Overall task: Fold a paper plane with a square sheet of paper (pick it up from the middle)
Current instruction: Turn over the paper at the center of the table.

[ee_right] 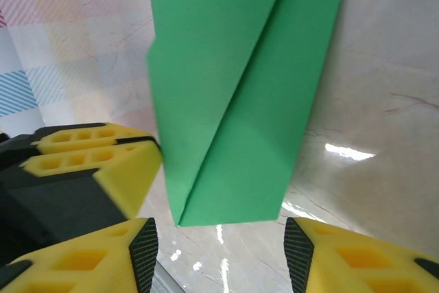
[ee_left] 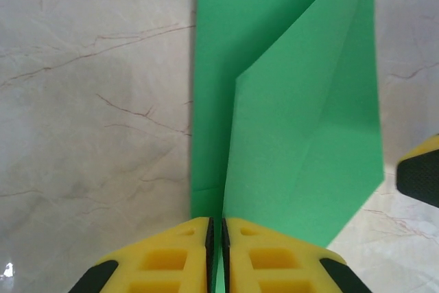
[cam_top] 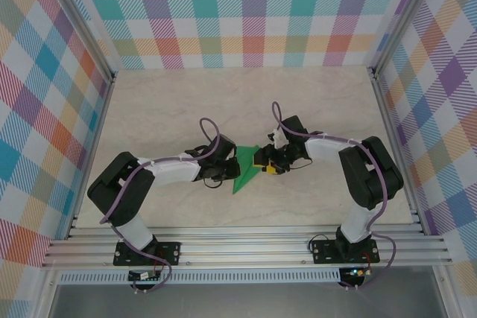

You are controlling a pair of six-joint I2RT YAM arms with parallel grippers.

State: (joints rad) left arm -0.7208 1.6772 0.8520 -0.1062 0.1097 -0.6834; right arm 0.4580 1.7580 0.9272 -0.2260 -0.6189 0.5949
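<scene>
Green paper plane in closed left hand; right hand half open, empty.

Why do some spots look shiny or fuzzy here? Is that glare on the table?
Right wrist view: yes, white glare streaks on the polished table beside the green paper, and the left hand looks slightly soft. Left wrist view: the paper's left edge is sharp, with a faint shadow alongside. Top view: even light, sharp, no glare.
</scene>
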